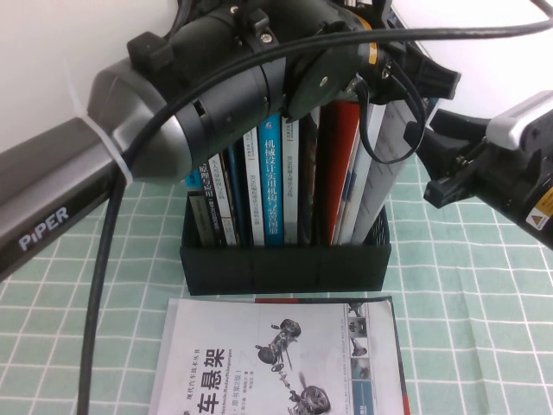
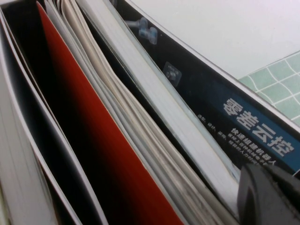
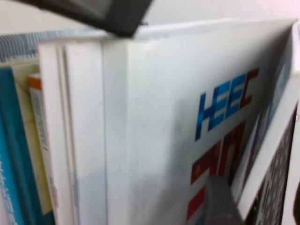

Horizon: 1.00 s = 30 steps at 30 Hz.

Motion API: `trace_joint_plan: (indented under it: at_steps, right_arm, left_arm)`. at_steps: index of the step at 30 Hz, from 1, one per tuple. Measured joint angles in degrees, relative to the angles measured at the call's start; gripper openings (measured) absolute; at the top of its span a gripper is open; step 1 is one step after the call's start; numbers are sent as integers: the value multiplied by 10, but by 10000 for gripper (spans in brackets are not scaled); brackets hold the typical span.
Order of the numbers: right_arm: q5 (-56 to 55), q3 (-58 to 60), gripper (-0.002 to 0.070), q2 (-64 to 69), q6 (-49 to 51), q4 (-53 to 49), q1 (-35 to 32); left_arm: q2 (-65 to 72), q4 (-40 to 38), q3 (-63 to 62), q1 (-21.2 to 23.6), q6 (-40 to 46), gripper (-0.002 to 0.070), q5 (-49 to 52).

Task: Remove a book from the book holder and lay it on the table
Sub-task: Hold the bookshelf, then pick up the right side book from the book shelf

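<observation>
— Pale green cloth with a white grid covers the table (image 1: 484, 328). What lies nearest?

— A white magazine (image 1: 276, 359) with a car-suspension picture, flat on the cloth just in front of the book holder (image 1: 285, 264).

— And the holder itself?

— Black, low front wall, packed with upright books. A blue-spined volume (image 1: 271, 186) stands near the middle, a red-covered magazine (image 1: 341, 164) to its right, then thin magazines (image 1: 380, 173) leaning at the right end.

— Where is the book?

— Somewhere among those thin upright ones in the holder. I cannot single out its cover.

— The arms?

— The left arm (image 1: 173, 112) sweeps in from the left across the top of the holder, and the left gripper (image 1: 406, 73) hangs over the right-hand books. Its wrist camera looks at a slant between the pages, with one dark finger (image 2: 269, 197) at the edge. Whether those fingers are spread or pinched, I cannot tell.

— The right one?

— The right gripper (image 1: 445, 160) sits just beside the holder's right end, fingers spread wide, holding nothing.

— Beyond that?

— A plain white wall (image 1: 43, 52).
</observation>
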Motion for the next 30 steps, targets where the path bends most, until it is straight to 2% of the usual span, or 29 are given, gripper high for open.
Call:
trace_joint_plan:
  at_steps: [10,12,15,18,24,30]
  right_arm:
    - [0,-16,315,66,-23,5,25]
    - [-3,-23,256,80,-37,7,35]
    - [-16,-25,95,86,-46,9,44]
    - [-18,-25,34,86,-45,19,45]
    - [-10,-6,27,59,-48,95,48]
    - [-2,10,26,-24,-97,146,50]
  left_arm:
    - [0,1,0,0,-3,-3,0]
    - [0,1,0,0,-3,-3,0]
    - [0,1,0,0,-3,-3,0]
    - [-3,-1,0,0,-3,-3,-2]
    - [-38,-29,6,0,2,-3,-11]
    - [-124,-37,6,-1,33,-3,-20]
